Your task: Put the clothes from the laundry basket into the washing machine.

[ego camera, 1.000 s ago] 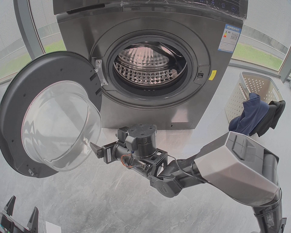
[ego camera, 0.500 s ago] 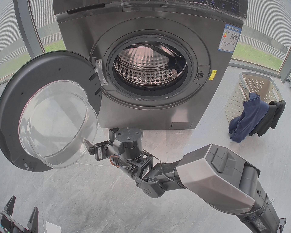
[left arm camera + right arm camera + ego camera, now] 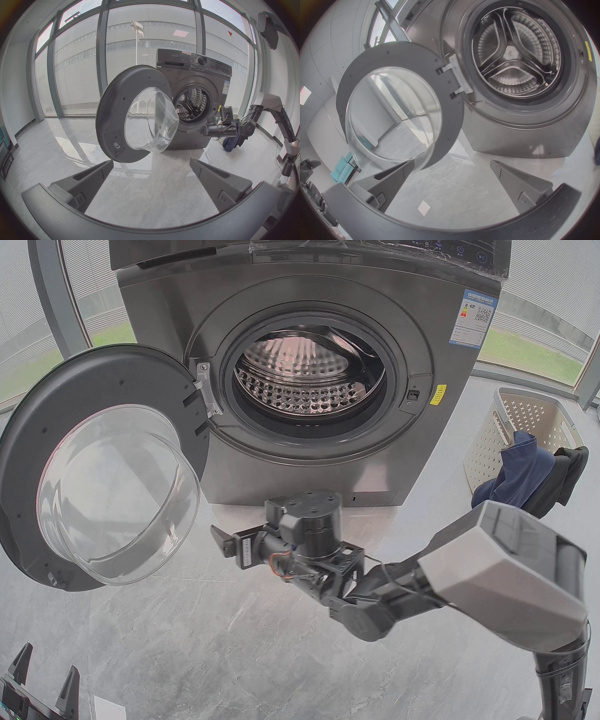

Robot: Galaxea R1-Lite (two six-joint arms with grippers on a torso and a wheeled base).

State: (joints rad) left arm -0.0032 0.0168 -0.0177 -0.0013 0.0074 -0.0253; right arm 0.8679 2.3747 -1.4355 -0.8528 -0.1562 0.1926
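The washing machine (image 3: 350,365) stands with its round door (image 3: 94,465) swung wide to the left, and its steel drum (image 3: 306,374) holds nothing. At the right is the cream laundry basket (image 3: 537,412), with a blue garment (image 3: 522,474) and a black garment (image 3: 565,468) draped over its front rim. My right gripper (image 3: 220,539) hangs low in front of the machine, a short way right of the door's glass bowl. Its fingers (image 3: 393,178) are open with nothing between them. My left gripper (image 3: 45,674) is open and empty at the near left, facing the door (image 3: 125,115).
Grey marble floor (image 3: 219,640) spreads around the machine. Large windows (image 3: 544,315) rise behind it. The open door takes up the space to the machine's left. My right arm crosses the floor between the basket and the door.
The right gripper first went left to the door's edge and the door swung slightly wider. It has since drawn back to the right, clear of the door. The left gripper kept still.
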